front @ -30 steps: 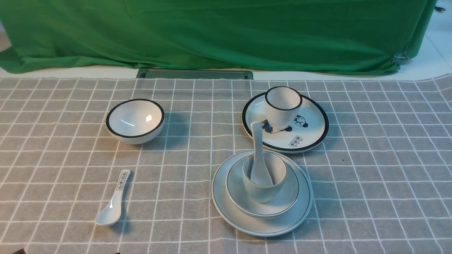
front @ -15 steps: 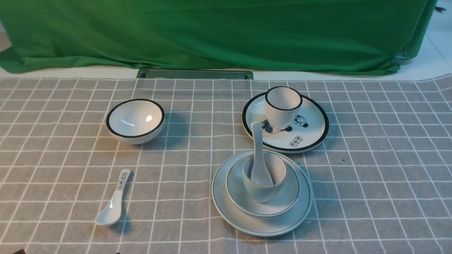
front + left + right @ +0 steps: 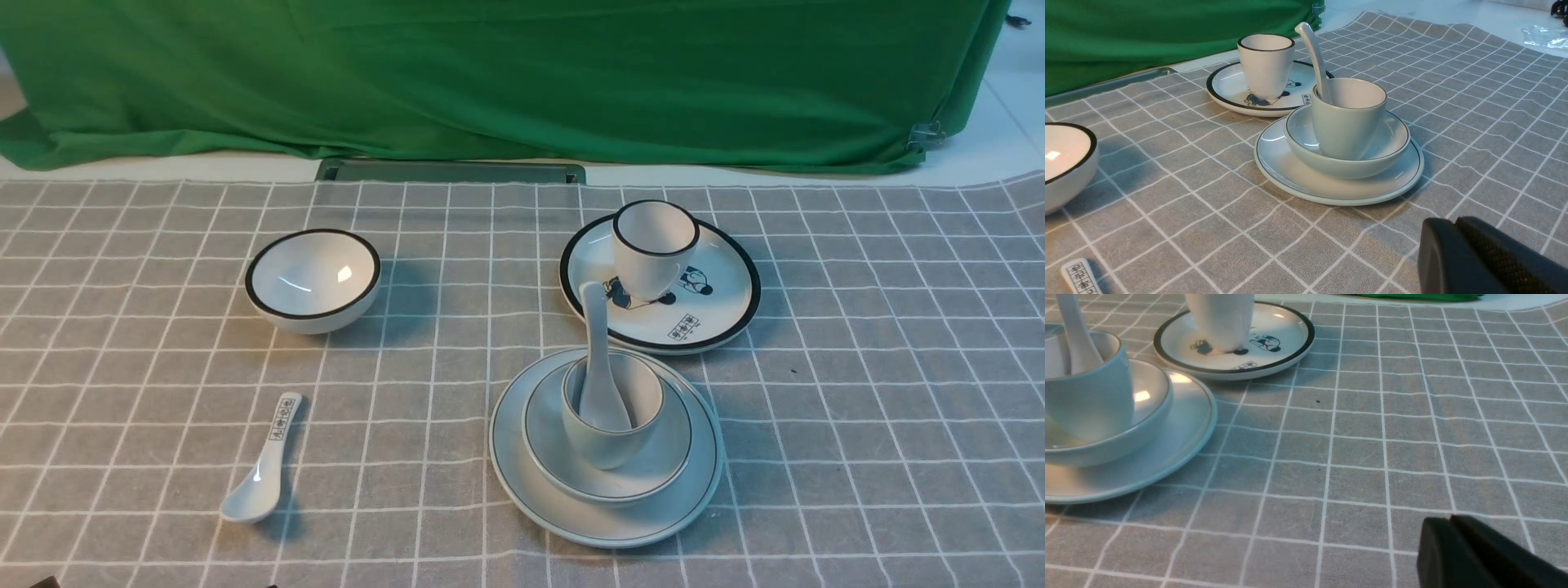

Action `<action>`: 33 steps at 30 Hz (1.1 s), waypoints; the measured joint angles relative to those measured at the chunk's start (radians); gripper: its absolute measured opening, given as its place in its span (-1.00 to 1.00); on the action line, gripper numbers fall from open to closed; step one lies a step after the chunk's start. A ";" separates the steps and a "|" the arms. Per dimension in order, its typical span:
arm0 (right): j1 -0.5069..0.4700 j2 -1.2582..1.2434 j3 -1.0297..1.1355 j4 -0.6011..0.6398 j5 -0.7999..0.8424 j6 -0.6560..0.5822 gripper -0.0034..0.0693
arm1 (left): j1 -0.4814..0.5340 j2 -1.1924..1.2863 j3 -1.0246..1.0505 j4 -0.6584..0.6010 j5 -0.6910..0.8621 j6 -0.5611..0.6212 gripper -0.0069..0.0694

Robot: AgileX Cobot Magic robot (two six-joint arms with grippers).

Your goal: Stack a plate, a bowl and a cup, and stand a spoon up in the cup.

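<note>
- The tabletop [image 3: 857,425] is covered by a grey checked cloth, with a green drape [image 3: 506,73] hanging behind it.
- The plate [image 3: 522,482] lies near the front, right of centre, flat on the cloth.
- The cartoon plate [image 3: 718,314] sits just behind it, apart from it, with a black-rimmed white cup [image 3: 653,245] upright on it.
- The black-rimmed bowl [image 3: 313,279] stands alone on the left, well apart from the stack.
- The bowl [image 3: 653,474] sits inside the plate.
- The cup [image 3: 608,433] stands upright in the bowl.
- The spoon [image 3: 598,359] stands in the cup, its handle leaning over the rim toward the back.
- The small lettered spoon [image 3: 260,474] lies flat at front left.
- The left gripper [image 3: 1457,228] shows only in its wrist view, well above bare cloth near the plate, jaws together and holding nothing.
- The right gripper [image 3: 1449,526] is over bare cloth beside the stack; its jaws look pressed together, empty.
</note>
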 joint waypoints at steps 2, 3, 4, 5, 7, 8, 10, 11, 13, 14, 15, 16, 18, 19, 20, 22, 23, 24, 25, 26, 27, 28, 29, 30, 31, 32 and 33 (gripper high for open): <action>0.000 0.000 0.000 0.000 0.000 0.000 -0.72 | 0.000 0.000 0.000 0.001 0.000 0.001 -0.79; 0.000 0.000 0.000 0.000 0.000 0.000 -0.71 | 0.000 0.000 0.000 0.006 -0.001 0.007 -0.79; 0.000 0.000 0.000 0.000 -0.001 0.000 -0.70 | 0.000 0.000 0.000 0.012 -0.004 0.014 -0.79; 0.000 0.000 0.000 0.000 -0.001 0.000 -0.70 | 0.000 0.000 0.000 0.014 -0.006 0.018 -0.79; 0.000 0.000 0.000 0.000 -0.001 0.000 -0.68 | 0.021 -0.002 0.000 0.017 -0.043 0.057 -0.79; 0.000 0.000 0.000 0.000 -0.001 0.000 -0.67 | 0.069 -0.010 0.000 -0.011 -0.093 0.089 -0.79; 0.000 0.000 0.000 0.000 -0.001 0.000 -0.66 | 0.174 -0.030 0.000 -0.044 -0.142 0.103 -0.79; 0.000 0.000 0.000 0.000 -0.001 0.000 -0.66 | 0.245 -0.053 0.000 -0.059 -0.162 0.106 -0.79; 0.000 0.000 0.000 0.000 -0.001 0.000 -0.65 | 0.398 -0.106 0.000 -0.068 -0.153 0.107 -0.79; 0.000 0.000 0.000 0.000 -0.001 0.000 -0.65 | 0.429 -0.112 0.000 -0.070 -0.150 0.104 -0.79; 0.000 0.000 0.000 0.000 -0.001 0.000 -0.64 | 0.475 -0.137 0.000 -0.071 -0.132 0.098 -0.79; 0.000 0.000 0.000 0.000 -0.001 0.000 -0.64 | 0.594 -0.190 0.000 -0.072 -0.087 0.068 -0.79; 0.000 0.000 0.000 0.000 -0.001 0.000 -0.63 | 0.686 -0.233 0.000 -0.071 -0.011 0.015 -0.79; 0.000 0.000 0.000 0.000 -0.001 0.000 -0.62 | 0.774 -0.257 0.000 -0.061 0.088 -0.049 -0.79; 0.000 0.000 0.000 0.000 -0.003 0.000 -0.62 | 0.810 -0.262 0.000 -0.053 0.145 -0.080 -0.79; 0.000 0.000 0.000 0.000 -0.003 0.000 -0.61 | 0.848 -0.263 0.000 -0.039 0.227 -0.115 -0.79; 0.000 0.000 0.000 0.000 -0.005 0.000 -0.60 | 0.861 -0.263 0.000 -0.034 0.270 -0.127 -0.79; 0.000 0.000 0.000 0.000 -0.004 0.000 -0.60 | 0.864 -0.263 0.000 -0.031 0.287 -0.131 -0.79; 0.000 0.000 0.000 0.000 -0.004 0.000 -0.59 | 0.869 -0.263 0.000 -0.027 0.303 -0.137 -0.79; 0.000 0.000 0.000 0.000 -0.004 0.000 -0.58 | 0.870 -0.263 0.000 -0.026 0.304 -0.139 -0.79; 0.000 0.000 0.000 0.000 -0.004 0.000 -0.58 | 0.870 -0.263 0.000 -0.026 0.304 -0.139 -0.79; 0.000 0.000 0.000 0.000 -0.004 0.000 -0.58 | 0.870 -0.263 0.000 -0.026 0.302 -0.139 -0.79; 0.000 0.000 0.000 0.000 -0.004 0.000 -0.58 | 0.870 -0.263 0.000 -0.026 0.302 -0.140 -0.79; 0.000 0.000 0.000 0.000 -0.004 0.000 -0.58 | 0.870 -0.263 0.000 -0.025 0.302 -0.140 -0.79; 0.000 0.000 0.000 0.000 -0.004 0.000 -0.57 | 0.870 -0.263 0.000 -0.025 0.302 -0.140 -0.79; 0.000 0.000 0.000 0.000 -0.004 0.000 -0.56 | 0.870 -0.263 0.000 -0.025 0.302 -0.140 -0.79; 0.000 0.000 0.000 0.000 -0.004 0.000 -0.56 | 0.870 -0.263 0.000 -0.025 0.302 -0.140 -0.79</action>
